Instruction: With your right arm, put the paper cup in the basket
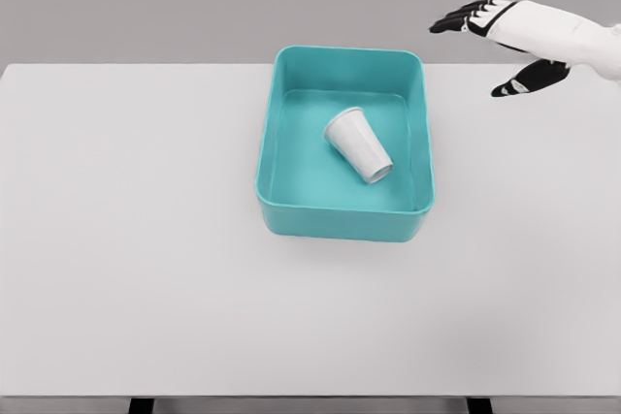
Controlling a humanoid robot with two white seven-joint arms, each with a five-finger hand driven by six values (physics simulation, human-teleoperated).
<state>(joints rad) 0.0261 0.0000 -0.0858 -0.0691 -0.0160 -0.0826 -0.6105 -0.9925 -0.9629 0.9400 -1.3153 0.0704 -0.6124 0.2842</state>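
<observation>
Near edge: a flat white table (146,288) fills most of the head view, its front rim running along the bottom of the frame, with 2 dark leg tops showing just under that rim. The near half of the tabletop carries only soft shading.

Mid-table: a teal rectangular plastic basket (342,222) with rounded corners and upright walls sits a little right of centre, its long axis running away from the camera. Its near wall faces the viewer; the far rim lies close to the table's back edge.

Inside the basket: 1 white paper cup (358,144) lies on its side on the basket floor — tipped, not upright. It is angled diagonally, one end toward the upper left, the other toward the lower right, nearer the right wall. It rests in the middle-to-right part of the floor, clear of the walls as far as can be seen.

Far right: the right hand (505,46) — black fingers on a white forearm entering from the right edge — hovers above the table's back right corner, well apart from the basket. Fingers are spread and extended, thumb dropped below the palm, holding nothing.

Beyond the table: plain grey backdrop.
</observation>
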